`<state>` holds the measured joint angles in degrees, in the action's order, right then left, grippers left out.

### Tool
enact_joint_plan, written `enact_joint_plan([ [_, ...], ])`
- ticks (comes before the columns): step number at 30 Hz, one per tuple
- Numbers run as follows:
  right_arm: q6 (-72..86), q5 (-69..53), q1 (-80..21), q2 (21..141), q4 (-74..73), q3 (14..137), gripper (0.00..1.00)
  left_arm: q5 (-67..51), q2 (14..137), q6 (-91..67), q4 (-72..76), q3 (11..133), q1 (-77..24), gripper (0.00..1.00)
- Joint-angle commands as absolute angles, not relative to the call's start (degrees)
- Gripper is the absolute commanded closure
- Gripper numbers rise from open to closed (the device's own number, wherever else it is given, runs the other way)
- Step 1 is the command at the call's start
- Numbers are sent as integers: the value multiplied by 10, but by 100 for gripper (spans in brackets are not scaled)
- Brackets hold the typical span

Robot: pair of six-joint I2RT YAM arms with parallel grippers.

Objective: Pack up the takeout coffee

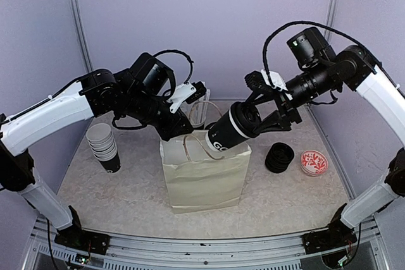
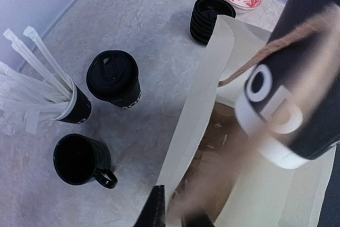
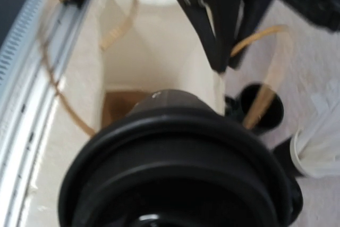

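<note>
A takeout coffee cup, black with white lettering and a black lid, hangs tilted over the mouth of the cream paper bag. My right gripper is shut on it near the lid. In the right wrist view the lid fills the lower frame and hides my fingers. My left gripper is at the bag's back left rim, its fingers pinching the bag wall. A second lidded takeout coffee cup stands upright on the table behind the bag.
A stack of empty cups lies left of the bag. A stack of black lids and a red-patterned dish sit to its right. A black cup of white straws and a dark mug stand behind the bag.
</note>
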<state>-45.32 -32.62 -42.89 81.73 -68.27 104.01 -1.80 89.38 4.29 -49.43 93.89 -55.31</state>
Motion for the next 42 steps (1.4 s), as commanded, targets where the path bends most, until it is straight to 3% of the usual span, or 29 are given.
enact_joint_plan([
  [1,-447,-250,-444,857,-677,1070,40,-47,906,40,-495,948,-550,98],
  [16,-541,-169,-489,926,-787,1163,39,-71,930,40,-481,975,-550,100],
  [34,-493,55,-633,917,-790,1087,39,-79,956,78,-485,1016,-550,100],
  [42,-490,85,-633,937,-789,1164,39,-102,964,99,-487,1037,-552,100],
])
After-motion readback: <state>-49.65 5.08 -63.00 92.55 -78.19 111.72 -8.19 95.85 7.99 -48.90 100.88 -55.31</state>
